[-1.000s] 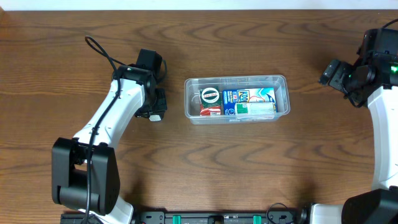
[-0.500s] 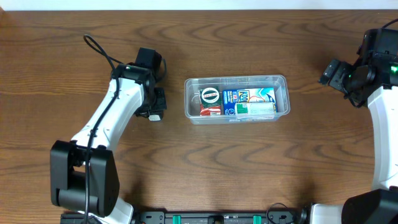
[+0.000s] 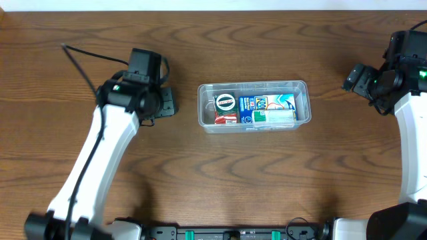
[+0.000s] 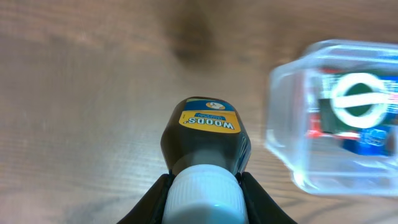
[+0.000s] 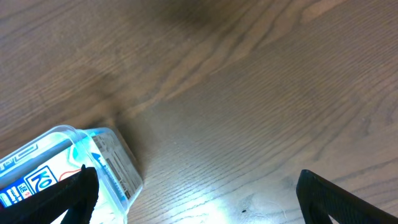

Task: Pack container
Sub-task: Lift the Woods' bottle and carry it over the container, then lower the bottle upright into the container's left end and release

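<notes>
**Change observed.** Against the overhead views of the preceding second, the left arm has swung. Its lower links now run off the near-left corner, and its wrist sits slightly further back and to the left. The left hand [image 4: 205,194] is clamped on the white screw cap of a dark glass-look bottle with a yellow "WOODS'" label [image 4: 207,140]. The bottle points away from the wrist camera. It is clear of the bench. The right arm has not moved. The right hand [image 5: 198,179] stands wide and empty, well apart from the work.

**Task item.** The clear rectangular plastic tub with rounded corners [image 3: 253,83] lies at bench centre, unmoved, just right of the left hand. It already holds a blue-and-white carton [image 3: 267,102], a round white-and-green-topped item [image 3: 225,103] and a white-and-green box [image 3: 273,116].

**Assessment.** The bottle appears to be in transit as the next item to pack. Little free floor shows in the tub, so fit is doubtful.

**Surface and surroundings.** The brown wood-grain bench [image 3: 267,173] is matt and level. A black cable [image 3: 87,55] trails behind the left arm. Only a pale strip at the far edge shows anything beyond the bench.
</notes>
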### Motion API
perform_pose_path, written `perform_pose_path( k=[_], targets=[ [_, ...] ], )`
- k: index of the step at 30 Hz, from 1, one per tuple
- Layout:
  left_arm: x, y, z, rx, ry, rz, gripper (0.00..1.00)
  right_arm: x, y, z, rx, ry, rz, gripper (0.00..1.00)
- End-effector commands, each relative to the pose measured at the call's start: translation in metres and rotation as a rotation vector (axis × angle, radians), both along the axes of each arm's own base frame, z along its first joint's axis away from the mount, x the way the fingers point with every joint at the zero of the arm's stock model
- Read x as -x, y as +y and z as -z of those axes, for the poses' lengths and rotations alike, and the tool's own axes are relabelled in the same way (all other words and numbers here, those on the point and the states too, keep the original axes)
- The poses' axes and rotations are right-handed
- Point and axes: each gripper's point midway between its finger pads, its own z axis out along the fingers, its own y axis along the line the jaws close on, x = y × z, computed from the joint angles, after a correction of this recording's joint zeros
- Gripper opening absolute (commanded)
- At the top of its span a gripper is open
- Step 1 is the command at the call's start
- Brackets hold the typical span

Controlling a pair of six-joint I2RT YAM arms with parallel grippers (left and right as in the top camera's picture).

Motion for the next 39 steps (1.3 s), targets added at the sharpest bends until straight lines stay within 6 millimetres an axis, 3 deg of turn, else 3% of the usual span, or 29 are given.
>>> perform_pose_path(
  k=[1, 6, 10, 17, 20, 39],
  targets=[
    [0.002, -0.022, -0.045, 0.050, -0.152, 0.157, 0.20, -0.001, -0.004, -0.006, 0.004, -0.015, 0.018, 0.99],
    [0.010, -0.050, -0.079, 0.042, -0.302, 0.346, 0.20, -0.001, -0.004, -0.006, 0.004, -0.015, 0.018, 0.99],
    [0.018, -0.075, -0.083, -0.017, -0.358, 0.541, 0.20, -0.001, -0.004, -0.006, 0.004, -0.015, 0.018, 0.99],
    [0.024, -0.093, -0.072, -0.115, -0.371, 0.774, 0.20, -0.001, -0.004, -0.006, 0.004, -0.015, 0.018, 0.99],
    [0.022, -0.094, -0.065, -0.165, -0.374, 0.857, 0.07, -0.001, -0.004, -0.006, 0.004, -0.015, 0.018, 0.99],
    [0.006, -0.102, -0.001, -0.301, -0.252, 1.167, 0.06, -0.001, -0.004, -0.006, 0.004, -0.015, 0.018, 0.99]
  ],
)
